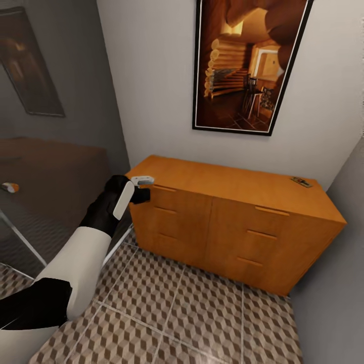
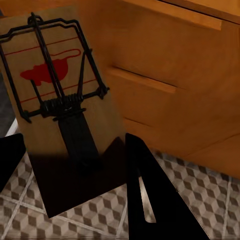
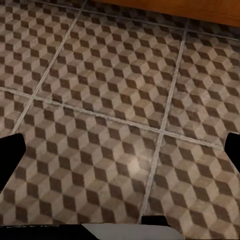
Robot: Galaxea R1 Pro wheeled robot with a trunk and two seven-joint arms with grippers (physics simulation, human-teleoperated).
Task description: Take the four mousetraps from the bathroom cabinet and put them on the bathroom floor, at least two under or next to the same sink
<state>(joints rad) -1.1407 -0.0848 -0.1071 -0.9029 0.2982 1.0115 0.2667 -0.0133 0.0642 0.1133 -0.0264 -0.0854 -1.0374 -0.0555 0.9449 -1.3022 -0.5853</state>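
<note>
At the far left of the head view hangs a dim framed panel (image 1: 31, 60) on a grey wall, with a small orange-and-white knob fixed to the upright dark glass below it. The left arm, white shell then black wrist, reaches forward to the near-left corner of the cabinet (image 1: 222, 227). Its left gripper (image 2: 75, 165) is pinched on one mousetrap (image 2: 60, 100): the wrist view shows a flat rectangular wooden plate printed with a red mouse shape and red lines, carrying a black wire bar and coiled spring, with a black finger (image 2: 155, 200) on either side of its lower end. The trap is held in the air beside the cabinet front, above the tiles.

The cabinet is smooth orange-brown wood, low and wide, with six slim bar handles visible across its front. On its top, at the far-right corner, lies a second small dark mousetrap (image 1: 301, 182), flat. Two traps can be counted in all.

Above the cabinet hangs one black-framed picture (image 1: 247, 65) of a log-cabin interior on the white wall.

The bathroom floor (image 1: 202, 313) is large square tiles in a brown, beige and grey cube pattern with pale grout. The right gripper (image 3: 120, 200) hangs over these tiles; its dark fingertips (image 3: 10, 160) stand wide apart at the frame's edges, nothing between them.
</note>
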